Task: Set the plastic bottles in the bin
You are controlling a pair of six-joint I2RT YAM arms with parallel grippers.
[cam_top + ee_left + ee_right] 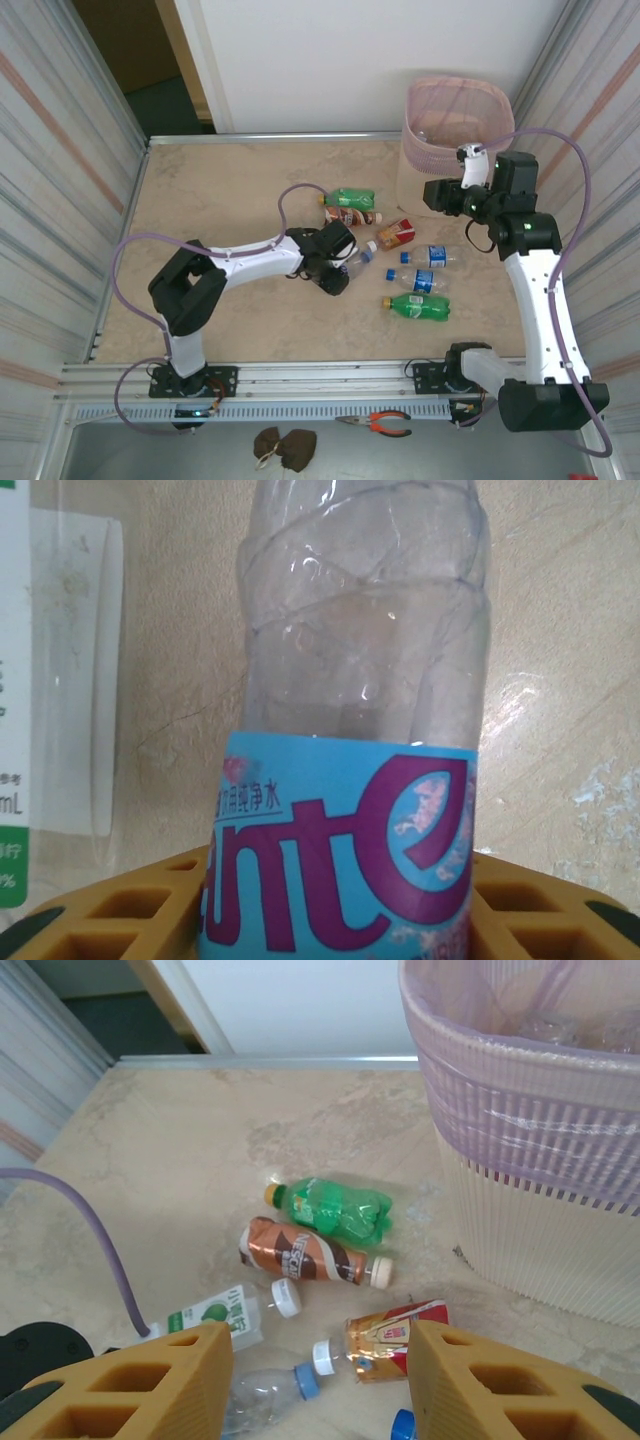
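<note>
In the left gripper: a clear bottle with a blue label, pressed from both sides by the yellow fingers and lying on the table. Just to the left of it, a white-labelled bottle. Right gripper open, nothing between its fingers. Ahead of it on the table, a green bottle, a brown bottle and a red-labelled bottle. To its right, near, the bin, standing upright.
</note>
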